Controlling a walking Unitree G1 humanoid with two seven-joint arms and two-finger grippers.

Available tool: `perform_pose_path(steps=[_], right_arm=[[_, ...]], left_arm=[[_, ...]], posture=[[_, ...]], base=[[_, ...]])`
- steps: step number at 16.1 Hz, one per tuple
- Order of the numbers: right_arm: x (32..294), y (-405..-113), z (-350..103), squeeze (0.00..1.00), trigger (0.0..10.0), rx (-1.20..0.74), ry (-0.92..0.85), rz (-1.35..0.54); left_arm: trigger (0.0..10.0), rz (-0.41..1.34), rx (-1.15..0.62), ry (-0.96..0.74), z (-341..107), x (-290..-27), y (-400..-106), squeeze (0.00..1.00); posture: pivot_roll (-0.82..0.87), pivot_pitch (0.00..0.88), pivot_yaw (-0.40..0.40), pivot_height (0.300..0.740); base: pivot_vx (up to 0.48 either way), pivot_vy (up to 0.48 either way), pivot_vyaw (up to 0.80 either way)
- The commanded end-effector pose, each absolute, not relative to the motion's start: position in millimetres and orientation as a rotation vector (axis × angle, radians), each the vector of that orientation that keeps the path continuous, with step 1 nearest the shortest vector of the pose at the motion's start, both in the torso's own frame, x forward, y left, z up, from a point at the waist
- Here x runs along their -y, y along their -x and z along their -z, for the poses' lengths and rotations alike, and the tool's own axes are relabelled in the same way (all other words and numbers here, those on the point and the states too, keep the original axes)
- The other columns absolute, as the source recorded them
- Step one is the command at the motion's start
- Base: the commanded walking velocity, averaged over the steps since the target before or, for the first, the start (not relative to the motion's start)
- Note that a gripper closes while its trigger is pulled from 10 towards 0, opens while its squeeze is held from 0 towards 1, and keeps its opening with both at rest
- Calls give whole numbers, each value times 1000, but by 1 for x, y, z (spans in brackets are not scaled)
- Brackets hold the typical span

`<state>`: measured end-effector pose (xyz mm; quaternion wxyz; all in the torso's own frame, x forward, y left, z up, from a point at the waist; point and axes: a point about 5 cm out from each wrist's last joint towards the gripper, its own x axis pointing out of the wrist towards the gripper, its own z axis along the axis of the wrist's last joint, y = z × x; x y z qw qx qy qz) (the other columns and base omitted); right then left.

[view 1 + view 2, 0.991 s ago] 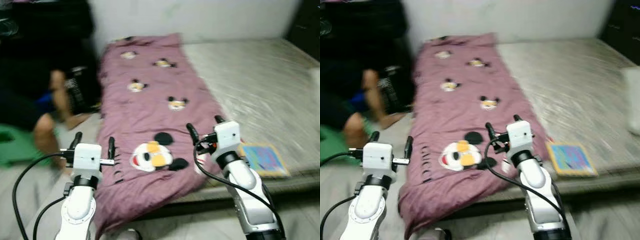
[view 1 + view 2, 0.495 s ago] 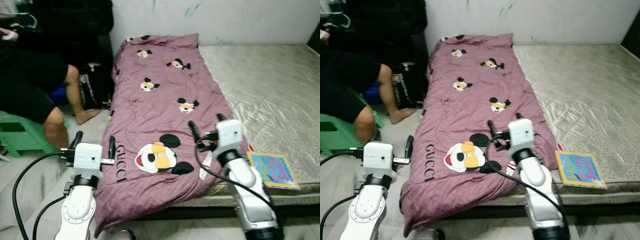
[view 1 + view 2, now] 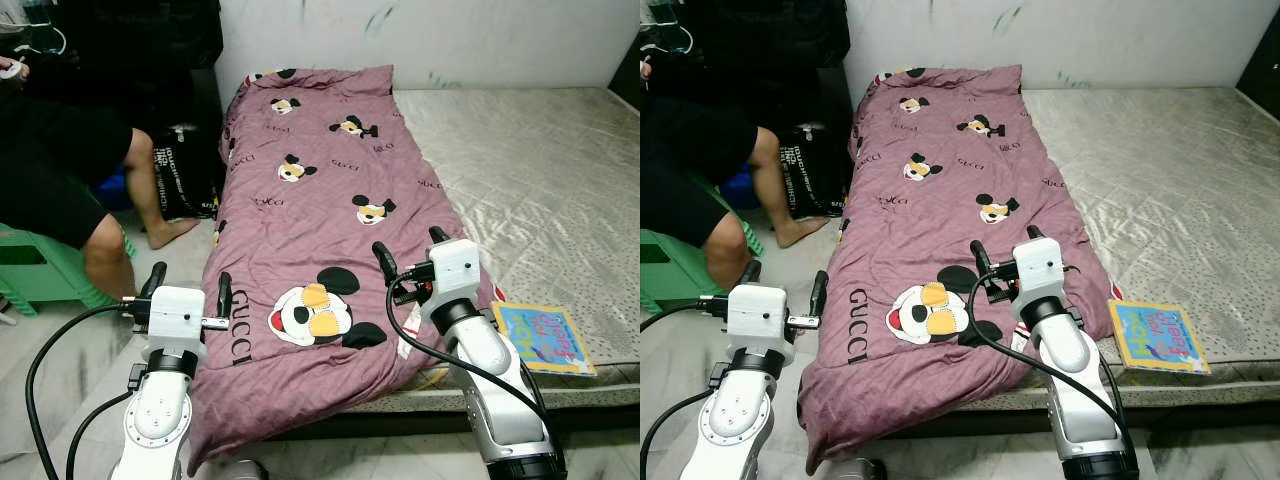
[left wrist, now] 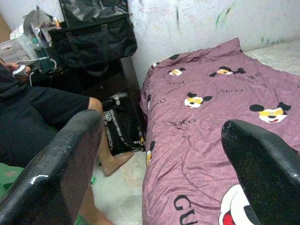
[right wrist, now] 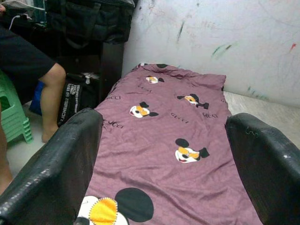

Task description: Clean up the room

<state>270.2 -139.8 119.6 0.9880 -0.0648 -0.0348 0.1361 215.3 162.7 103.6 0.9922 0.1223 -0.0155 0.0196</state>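
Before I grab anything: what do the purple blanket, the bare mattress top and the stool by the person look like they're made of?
The purple blanket looks like soft matte woven fabric: it creases and droops over the bed edge. The mattress top seems a satiny quilted textile, given its sheen and fine wrinkles. The green stool looks like moulded plastic, smooth and evenly coloured, though I can't be certain.

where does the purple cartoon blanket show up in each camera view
Left eye view: purple blanket runs along the mattress's left side, ahead of both grippers.
Right eye view: same strip, nearer picture centre.
Left wrist view: right of the seated person.
Right wrist view: between the black fingers.
Shared landmark: the paint-marked white wall.
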Motion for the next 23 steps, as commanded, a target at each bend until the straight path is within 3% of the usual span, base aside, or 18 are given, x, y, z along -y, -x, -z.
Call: perform_pose_path(steps=[1, 7, 17, 23], right_arm=[[138, -271, -121, 0, 10000, 76, 130, -278], [138, -271, -120, 0, 10000, 75, 135, -281], [138, -272, -119, 0, 10000, 70, 141, -284], [138, -273, -119, 0, 10000, 72, 144, -283]], left_arm=[[10000, -33, 34, -248, -104, -163, -216, 0], [10000, -34, 41, -237, -107, -162, -216, 0], [10000, -27, 43, -229, -107, -160, -216, 0], [10000, 24, 92, -191, -112, -155, -216, 0]], posture=[[-43, 6, -2, 740], [-42, 9, -5, 740], [-46, 9, -7, 740], [-50, 4, -6, 740]], base=[[0, 0, 0], [0, -40, 0], [0, -311, 0], [118, 0, 0]])
